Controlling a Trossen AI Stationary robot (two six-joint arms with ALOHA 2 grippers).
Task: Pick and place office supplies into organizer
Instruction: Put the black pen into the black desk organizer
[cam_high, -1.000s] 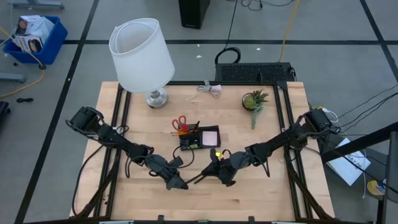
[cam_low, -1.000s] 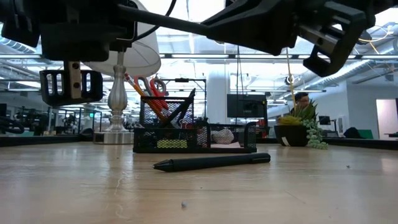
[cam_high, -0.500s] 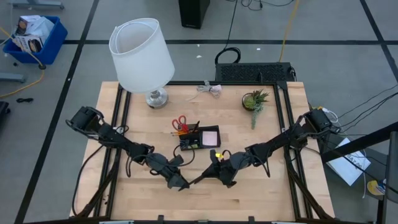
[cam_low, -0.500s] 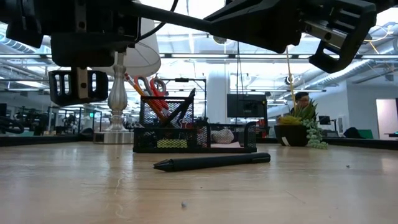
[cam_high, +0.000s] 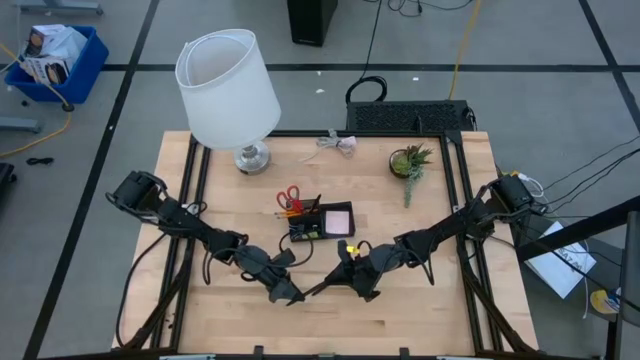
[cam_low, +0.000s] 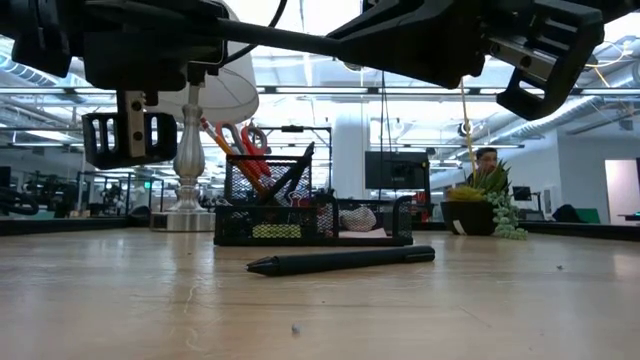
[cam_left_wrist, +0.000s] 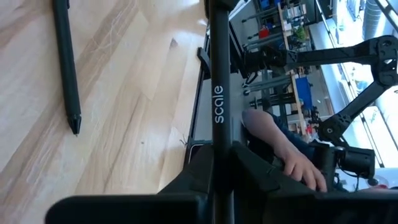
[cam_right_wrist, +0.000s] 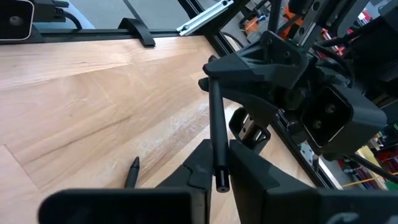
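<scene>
Both arms low over the front-middle of the table (cam_high: 230, 190), pincers tip to tip.

Right pincer (cam_right_wrist: 216, 177) is clenched on a slim black pen (cam_right_wrist: 215, 127) — the pen sticks out straight ahead between its fingers, off the wood. Left pincer (cam_left_wrist: 211, 177) is clenched on the same pen's other end (cam_left_wrist: 217, 74); in its wrist view the barrel reads "scale". So one pen is gripped at both ends, bridging the two pincers in the high view (cam_high: 318, 285).

A second black pen (cam_low: 340, 260) lies flat on the table, just in front of the organizer (cam_low: 310, 222), not touching it. It also shows in the left wrist view (cam_left_wrist: 66, 65).

The organizer sits mid-table (cam_high: 318, 222). Red-handled scissors (cam_high: 289, 196) and orange pencils (cam_low: 217, 143) stand upright in its tall mesh cup, a pink sticky-note pad (cam_high: 339, 219) lies in the flat compartment.

Lamp (cam_high: 228, 88) back left, potted plant (cam_high: 411, 162) back right, both well apart from the organizer. A person's hand (cam_left_wrist: 298, 168) shows beyond the table edge.
</scene>
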